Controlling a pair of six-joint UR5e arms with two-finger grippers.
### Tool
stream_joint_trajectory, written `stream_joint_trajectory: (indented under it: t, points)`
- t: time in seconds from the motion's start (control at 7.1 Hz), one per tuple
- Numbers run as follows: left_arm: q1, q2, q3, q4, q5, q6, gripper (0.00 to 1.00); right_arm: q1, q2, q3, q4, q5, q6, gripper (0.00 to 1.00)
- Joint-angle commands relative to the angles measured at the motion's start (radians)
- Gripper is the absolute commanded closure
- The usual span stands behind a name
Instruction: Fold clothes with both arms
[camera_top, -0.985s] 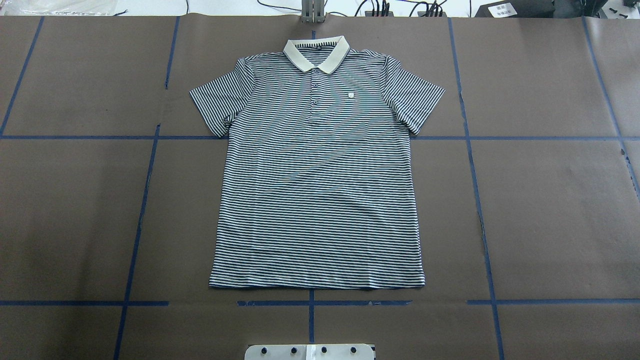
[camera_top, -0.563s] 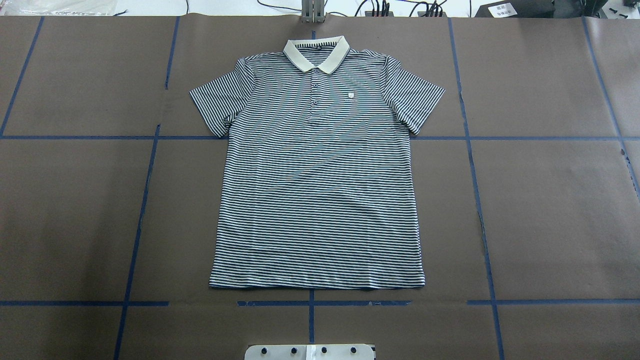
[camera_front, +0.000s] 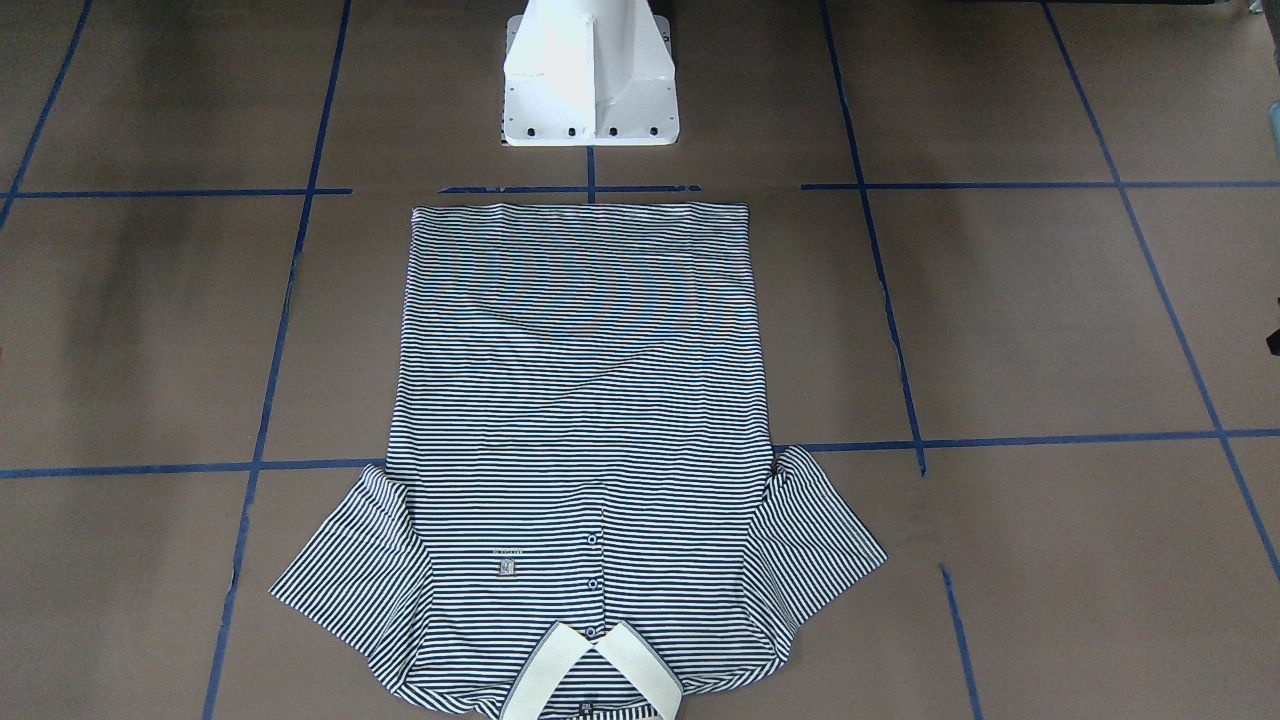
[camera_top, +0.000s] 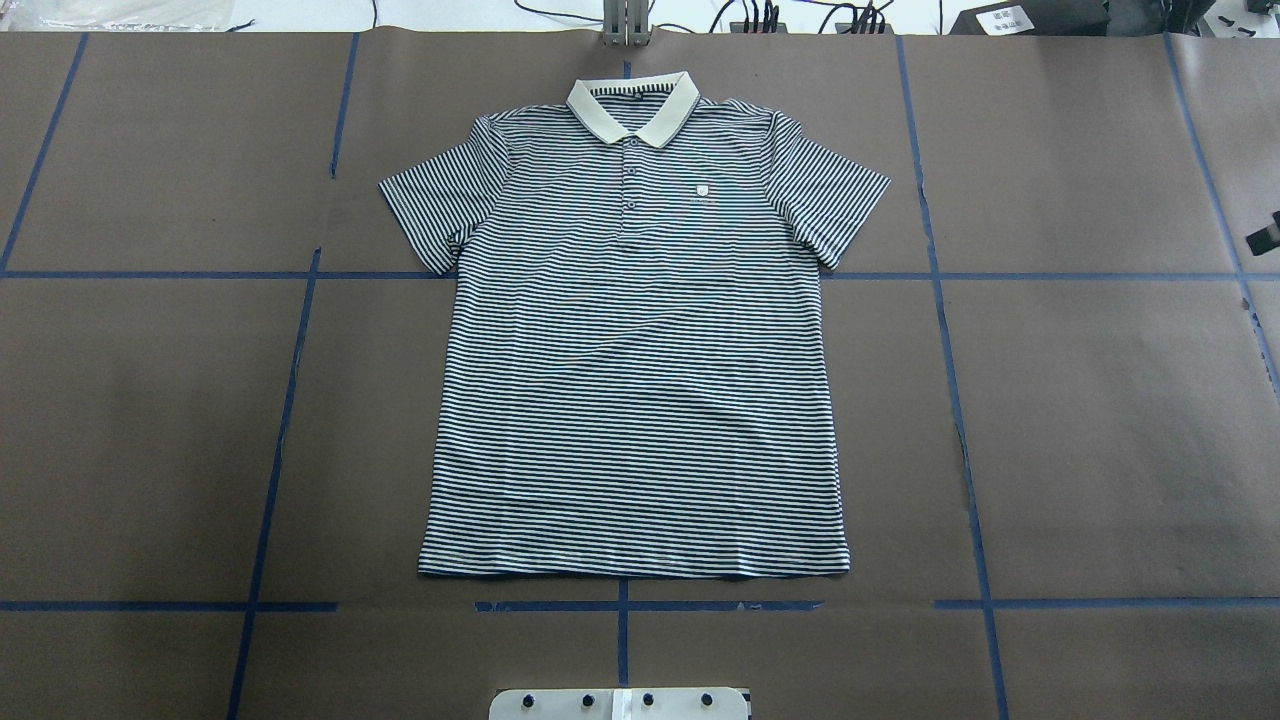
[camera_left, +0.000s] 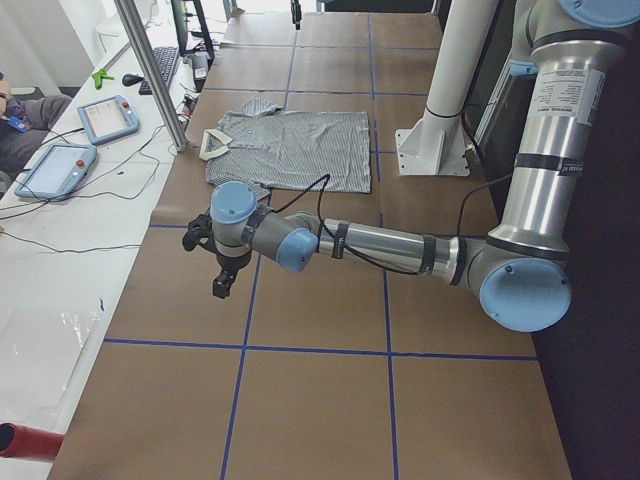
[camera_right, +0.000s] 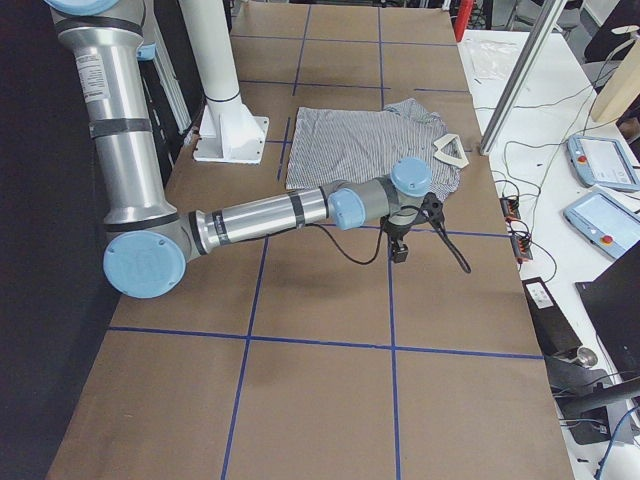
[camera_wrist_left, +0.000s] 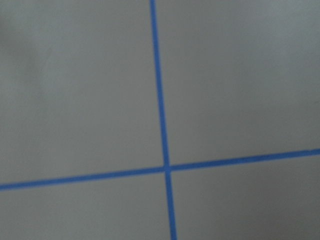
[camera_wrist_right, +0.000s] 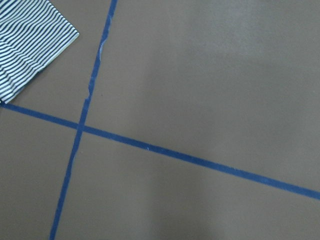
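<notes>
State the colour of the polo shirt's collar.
Plain cream; the collar shows best in the overhead exterior view.

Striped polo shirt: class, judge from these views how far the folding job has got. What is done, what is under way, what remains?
Done: the polo shirt lies flat, face up, sleeves spread, with no fold made. In hand: nothing yet; the left gripper and right gripper hang over the table on either side, apart from the cloth. Left: every fold, sleeves and body.

Striped polo shirt (camera_top: 635, 350) lies flat, unfolded, buttoned front up.
</notes>
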Motion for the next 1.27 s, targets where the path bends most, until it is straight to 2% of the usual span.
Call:
stream_joint_trajectory:
  t: [0.0, 0.14, 0.28, 0.42, 0.56, 1.13]
  points:
    - [0.035, -0.042, 0.018, -0.05, -0.007, -0.029, 0.0, -0.137, 0.167, -0.147, 0.168, -0.166, 0.257, 0.0]
    - [0.04, -0.06, 0.019, -0.042, -0.002, -0.031, 0.0, -0.186, 0.248, -0.28, 0.344, -0.193, 0.413, 0.0]
    - [0.04, -0.059, 0.017, -0.048, -0.002, -0.029, 0.0, -0.255, 0.303, -0.398, 0.507, -0.283, 0.517, 0.0]
    - [0.04, -0.059, 0.011, -0.05, -0.002, -0.028, 0.0, -0.31, 0.393, -0.507, 0.531, -0.373, 0.531, 0.0]
    - [0.04, -0.061, 0.009, -0.05, -0.004, -0.029, 0.0, -0.315, 0.476, -0.61, 0.534, -0.374, 0.531, 0.0]
    - [0.04, -0.074, -0.02, -0.054, -0.004, -0.088, 0.0, -0.337, 0.489, -0.679, 0.539, -0.376, 0.528, 0.02]
